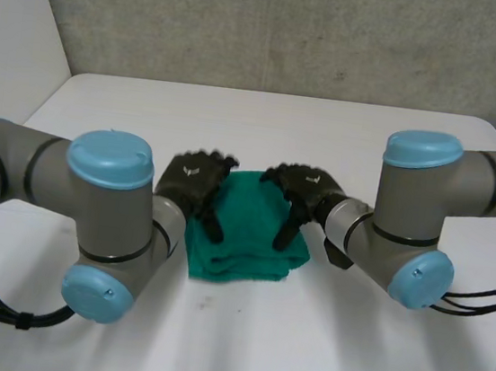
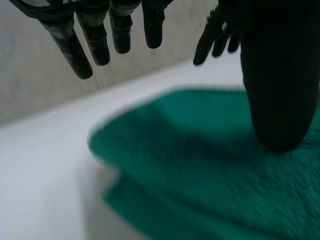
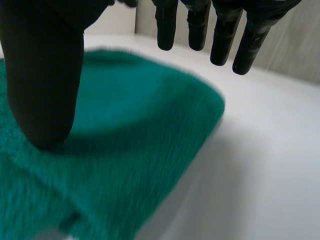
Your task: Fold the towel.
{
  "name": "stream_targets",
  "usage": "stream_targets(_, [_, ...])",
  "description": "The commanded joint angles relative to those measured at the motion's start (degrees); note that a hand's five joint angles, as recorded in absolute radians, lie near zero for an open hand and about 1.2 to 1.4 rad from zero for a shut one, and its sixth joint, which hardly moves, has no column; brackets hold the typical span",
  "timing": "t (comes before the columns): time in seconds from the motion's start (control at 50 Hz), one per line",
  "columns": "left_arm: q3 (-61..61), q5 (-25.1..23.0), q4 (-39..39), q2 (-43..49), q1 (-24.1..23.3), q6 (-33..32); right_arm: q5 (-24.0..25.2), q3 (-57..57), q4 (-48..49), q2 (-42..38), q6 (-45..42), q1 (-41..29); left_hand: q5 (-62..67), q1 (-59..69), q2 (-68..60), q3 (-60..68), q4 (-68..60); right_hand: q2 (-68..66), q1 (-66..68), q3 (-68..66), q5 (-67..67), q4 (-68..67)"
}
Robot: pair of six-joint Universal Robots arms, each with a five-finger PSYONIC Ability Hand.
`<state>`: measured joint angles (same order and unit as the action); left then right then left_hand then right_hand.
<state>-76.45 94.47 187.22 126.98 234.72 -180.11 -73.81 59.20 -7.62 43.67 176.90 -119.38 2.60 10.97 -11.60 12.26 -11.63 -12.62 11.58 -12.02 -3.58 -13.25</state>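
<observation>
Green terry cloth lies folded into a thick, roughly square pad: the towel sits in the middle of the white worktop, and its six o'clock edge shows stacked layers. Both arms reach in from the sides. The left arm comes from nine o'clock and the right arm from three o'clock.

The left hand hovers over the towel's ten o'clock corner. In its wrist view the fingers hang straight and spread above the worktop just past the cloth's edge, clear of it, while the thumb rests its tip on the towel's top surface. It pinches nothing.

The right hand mirrors it at the two o'clock corner. Its fingers are straight and lifted off the cloth, and its thumb is planted on the towel with nothing held. The two hands are near each other but apart, with a strip of green between them.
</observation>
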Motion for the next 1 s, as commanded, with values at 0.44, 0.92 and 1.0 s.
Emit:
stream_targets(0.44, [4.99, -1.83, -11.69, -19.83, 9.08, -1.3, -23.83, 6.36, 10.34, 25.58, -7.18, 6.09, -2.06, -0.42, 1.06, -1.71, 1.08, 2.62, -1.58, 2.02, 3.58, 3.25])
stream_targets(0.92, [3.59, -6.4, -15.92, -30.03, 14.36, 1.16, -19.53, 9.44, 2.35, 31.83, -8.41, 10.4, -2.56, -0.93, 1.56, -2.22, 1.58, 2.62, -1.58, 2.02, 3.58, 3.25])
stream_targets(1.0, [3.5, -6.4, -15.83, -30.04, 14.36, 1.25, -18.92, 9.62, 2.43, 31.92, -8.41, 10.04, -2.6, -0.97, 1.6, -2.26, 1.63, 2.62, -1.58, 2.02, 3.58, 3.25])
